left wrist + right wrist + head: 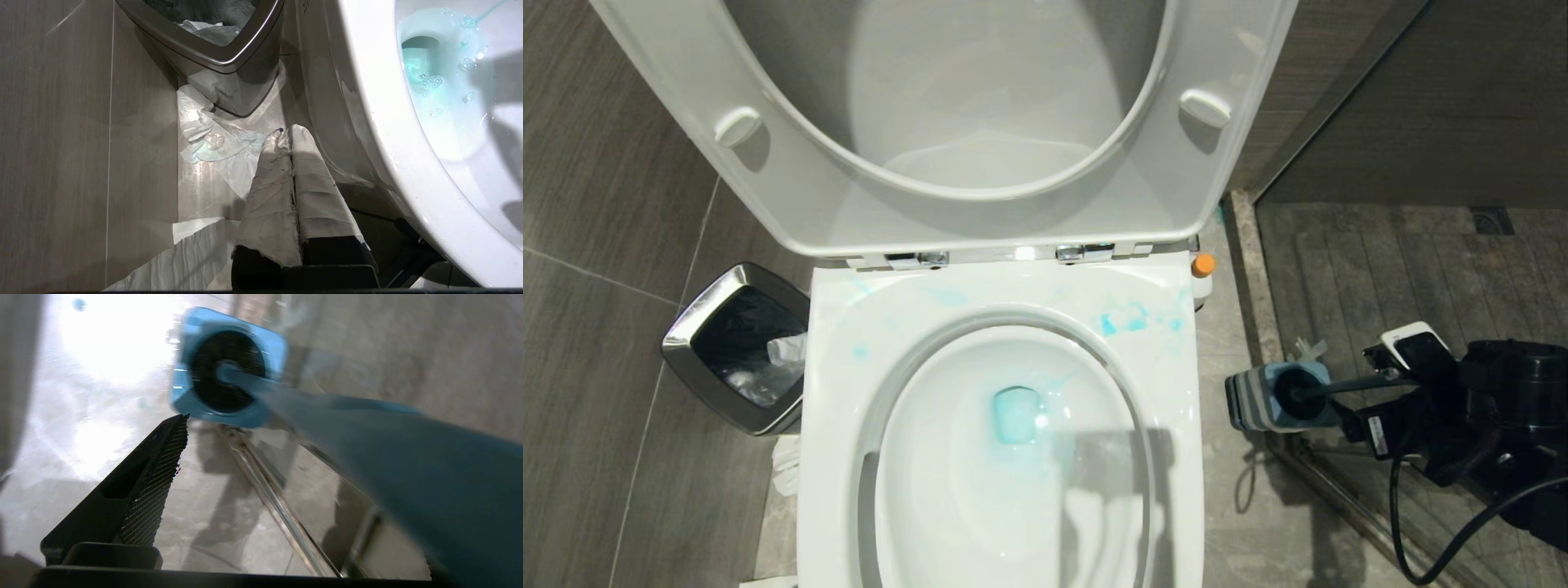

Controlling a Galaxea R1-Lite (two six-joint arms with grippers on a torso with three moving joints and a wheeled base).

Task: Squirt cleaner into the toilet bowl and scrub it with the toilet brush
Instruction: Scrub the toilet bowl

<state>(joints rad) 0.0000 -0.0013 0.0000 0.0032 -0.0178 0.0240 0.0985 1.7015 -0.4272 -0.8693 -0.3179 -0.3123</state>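
Brush time: the toilet brush (1347, 385) sits head-down in its square blue holder (1270, 398) on the floor, out at three o'clock from the toilet bowl (1013, 457). My right tool (1401, 371) is right there at the handle end, spread wide. In the right wrist view the blue-grey shaft runs close beside one black ribbed finger (157, 477), and the other finger I can't make out behind the shaft. Nothing is pinched yet, as far as I can tell.

Blue cleaner already pools at the bottom of the bowl, with smears on the rim at one o'clock. The cleaner bottle (1202, 265) is parked behind the rim at the bowl's two o'clock, orange cap showing.

My left tool (291, 136) hangs low at the bowl's eight o'clock, padded fingers pressed together on nothing, over crumpled paper (208, 134) near the steel bin (739, 347).

My read on handling: that brush looks light and stiff, smooth plastic, likely slippery and prone to spin in the grip. I'd take the shaft on its straight upper part, below the curved end, squeeze firmly and lift straight up so the bristle head clears the holder without dragging it over.
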